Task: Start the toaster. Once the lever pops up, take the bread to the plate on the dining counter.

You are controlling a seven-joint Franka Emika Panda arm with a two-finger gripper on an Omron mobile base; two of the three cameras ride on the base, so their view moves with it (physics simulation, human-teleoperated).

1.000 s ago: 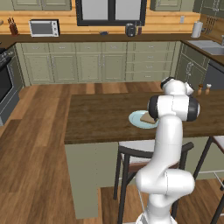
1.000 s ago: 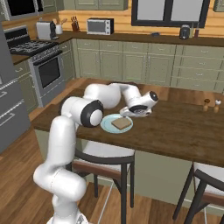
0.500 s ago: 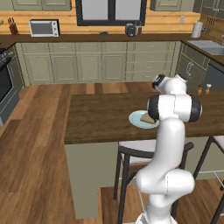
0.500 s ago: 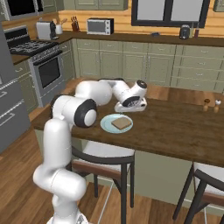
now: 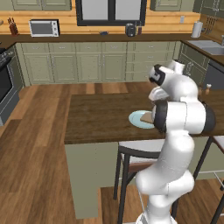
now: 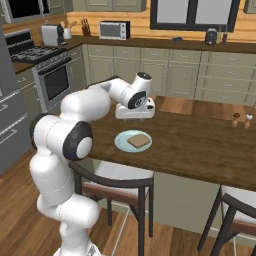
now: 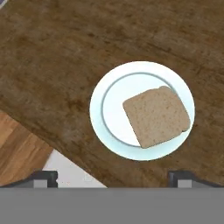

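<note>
**A:** Where is the small golden-tan square slice of bread (image 7: 156, 117)?

**B:** It lies flat on the round pale blue-white dinner plate (image 7: 107, 94), straight below the hand and a little ahead of the fingertips. It sits off-centre, with one corner reaching onto the plate's raised rim, though none of it hangs over the edge.

**A:** And the white arm's two-finger gripper (image 7: 113, 177)?

**B:** Its jaws stand spread wide with nothing between them. The two dark fingertips (image 7: 43, 179) sit one to each side at the near edge of the hand view, and the plate lies between and beyond them. In the right base view the gripper (image 6: 135, 111) hovers above the dark brown wood top of the dining counter (image 6: 200, 140), apart from the plate (image 6: 123, 145) and touching neither it nor the bread (image 6: 139, 141).

**A:** Why held like that?

**B:** I judge the slice is already delivered. Wide, empty jaws above the plate fit a release: the bread rests on its own weight and needs no grip.

**A:** Why does the plate sit near the counter's edge?

**B:** Probably for a diner: a metal-legged stool (image 6: 120, 180) stands just under that edge. It is also within the arm's easy reach.

**A:** Anything left to do?

**B:** Little, by my reading.
</note>
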